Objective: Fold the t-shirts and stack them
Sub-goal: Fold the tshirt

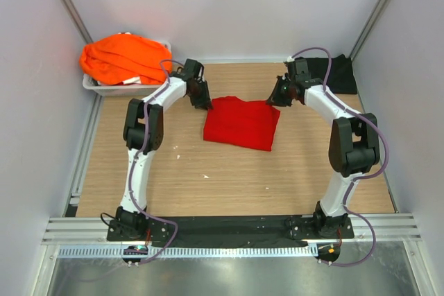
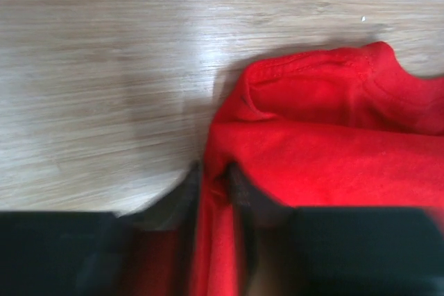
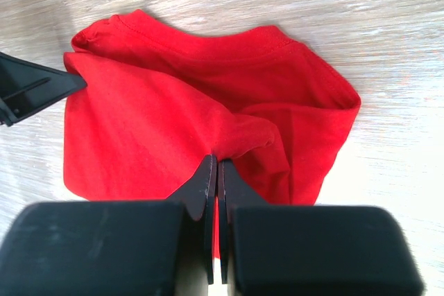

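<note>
Surface (image 1: 208, 185), wood-grained, bearing a red t-shirt (image 1: 243, 124) held by two pincers.
Red t-shirt: folded to a rough rectangle, lying just toward 12 o'clock of the surface's centre. Orange t-shirts (image 1: 123, 59): heaped unfolded in a grey tray (image 1: 104, 89) at 10 o'clock. Black t-shirt (image 1: 341, 74): flat in the corner at 2 o'clock, partly hidden behind the right arm. Left pincer (image 1: 206, 105): at the red t-shirt's 10 o'clock corner, fingers narrow and clamped on a pinch of its cloth. Right pincer (image 1: 272, 100): at the 2 o'clock corner, fingers nearly touching, nipping a raised fold of the same shirt.
</note>
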You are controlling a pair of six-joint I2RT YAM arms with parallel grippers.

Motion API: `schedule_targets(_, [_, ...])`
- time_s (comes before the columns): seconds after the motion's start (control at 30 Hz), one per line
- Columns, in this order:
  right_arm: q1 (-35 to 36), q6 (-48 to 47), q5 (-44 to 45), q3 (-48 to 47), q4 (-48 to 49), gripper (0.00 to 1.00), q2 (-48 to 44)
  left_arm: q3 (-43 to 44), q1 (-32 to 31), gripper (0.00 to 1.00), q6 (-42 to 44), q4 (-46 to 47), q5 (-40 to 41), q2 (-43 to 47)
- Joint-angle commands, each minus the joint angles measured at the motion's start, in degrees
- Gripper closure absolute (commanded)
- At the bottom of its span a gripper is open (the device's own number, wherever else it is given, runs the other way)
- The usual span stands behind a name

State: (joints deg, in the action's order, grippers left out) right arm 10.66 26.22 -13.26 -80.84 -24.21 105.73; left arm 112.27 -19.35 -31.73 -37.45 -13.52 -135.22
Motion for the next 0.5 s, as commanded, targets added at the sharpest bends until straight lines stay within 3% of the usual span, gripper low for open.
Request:
schedule_targets(0.0, [0.07,-0.64,-0.54,-0.99,2.06,0.99,-0.70,2.87,0.19,0.87,-0.79,2.12,-3.44,0.57])
schedule_targets(0.07, [-0.02,-0.55,-0.63,-1.08,1.97,0.99,-0.53,2.26,0.19,1.00,-0.97,2.64,-3.62,1.27])
schedule_targets(0.47, [0.07,0.24,-0.63,0.68,1.27,0.99,-5.71,-0.21,-0.51,1.00,1.66,3.79,-6.25,11.37])
